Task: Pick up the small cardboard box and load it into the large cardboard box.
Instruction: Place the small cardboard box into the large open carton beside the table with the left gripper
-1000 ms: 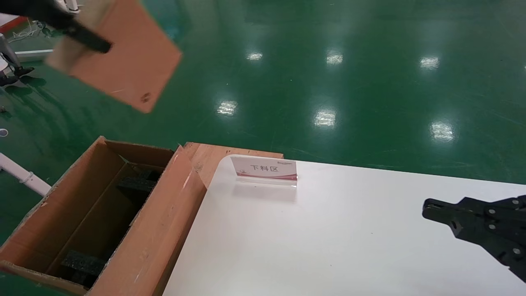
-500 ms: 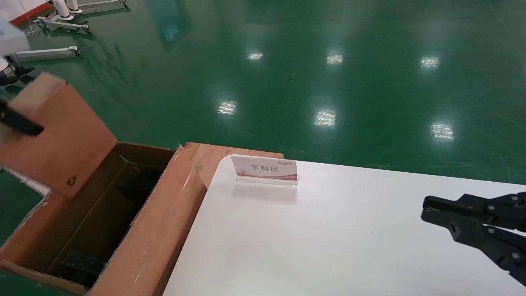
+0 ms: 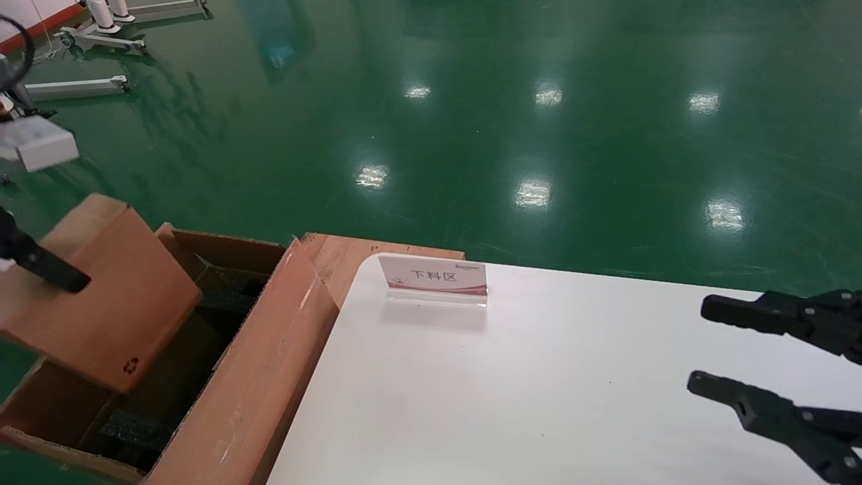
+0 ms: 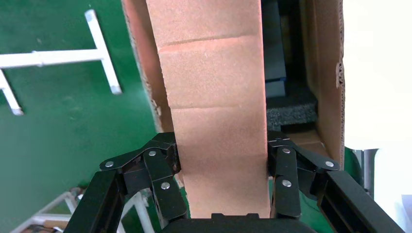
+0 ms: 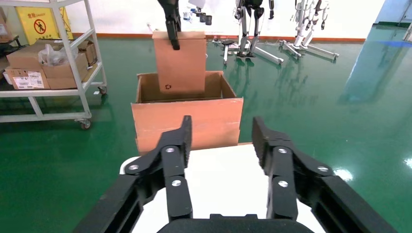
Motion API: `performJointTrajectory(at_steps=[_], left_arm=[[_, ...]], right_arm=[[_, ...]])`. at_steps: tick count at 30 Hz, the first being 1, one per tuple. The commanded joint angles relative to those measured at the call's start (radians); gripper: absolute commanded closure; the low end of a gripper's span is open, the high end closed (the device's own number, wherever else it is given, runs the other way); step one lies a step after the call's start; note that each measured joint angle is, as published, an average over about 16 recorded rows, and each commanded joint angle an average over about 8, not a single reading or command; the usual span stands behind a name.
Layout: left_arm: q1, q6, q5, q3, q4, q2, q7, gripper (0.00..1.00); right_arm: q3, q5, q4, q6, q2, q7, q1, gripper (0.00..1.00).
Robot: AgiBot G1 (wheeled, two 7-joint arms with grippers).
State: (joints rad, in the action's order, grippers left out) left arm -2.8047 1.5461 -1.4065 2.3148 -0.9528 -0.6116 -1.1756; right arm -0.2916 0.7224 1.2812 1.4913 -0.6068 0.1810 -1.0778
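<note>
The small cardboard box (image 3: 108, 303), reddish-brown with a recycling mark at one corner, hangs tilted at the left. My left gripper (image 4: 221, 145) is shut on it, one black finger (image 3: 40, 266) lying across its side. Its lower end is at the open top of the large cardboard box (image 3: 269, 357), which stands on the floor against the table's left edge with black foam (image 4: 291, 109) inside. The right wrist view shows the small box (image 5: 180, 63) upright over the large carton (image 5: 187, 121). My right gripper (image 3: 697, 347) hovers open and holding nothing over the table's right side.
A white table (image 3: 539, 404) carries a small sign stand (image 3: 434, 276) near its far left corner. Shiny green floor lies all round. A metal shelf trolley (image 5: 48, 63) with cartons stands beyond the large box, and robot stands (image 5: 262, 29) line the far wall.
The left gripper has brought the small box down and to the left, from high above to the large box's opening. The right gripper's fingers have spread from shut to partly open.
</note>
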Motion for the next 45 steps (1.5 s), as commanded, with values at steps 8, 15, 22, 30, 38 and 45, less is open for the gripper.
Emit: performJointTrajectory(at_steps=[8,15,22,30,38,45], left_arm=[[0.068,-0.075,0.007,0.026,-0.052,0.048,-0.068,1.00],[0.128,-0.128,0.008,0.036,-0.057,0.062,-0.097,1.00],[0.181,-0.167,-0.001,0.049,-0.032,0.064,-0.104,1.00],[0.234,-0.215,-0.025,0.062,0.009,0.054,-0.096,1.00],[0.273,-0.260,-0.054,0.072,0.027,0.036,-0.085,1.00],[0.307,-0.301,-0.071,0.076,0.041,0.023,-0.084,1.00]], right_arm=[[-0.001,0.000,0.000,0.000,0.000,0.000,0.000,0.00],[-0.001,-0.001,0.000,0.000,0.000,0.000,0.000,0.00],[-0.001,-0.001,0.000,-0.001,0.001,-0.001,0.000,0.00],[-0.002,-0.001,0.000,-0.001,0.001,-0.001,0.000,0.00],[-0.002,-0.002,0.000,-0.001,0.001,-0.001,0.000,0.00],[-0.003,-0.002,0.000,-0.001,0.001,-0.001,-0.001,0.00]])
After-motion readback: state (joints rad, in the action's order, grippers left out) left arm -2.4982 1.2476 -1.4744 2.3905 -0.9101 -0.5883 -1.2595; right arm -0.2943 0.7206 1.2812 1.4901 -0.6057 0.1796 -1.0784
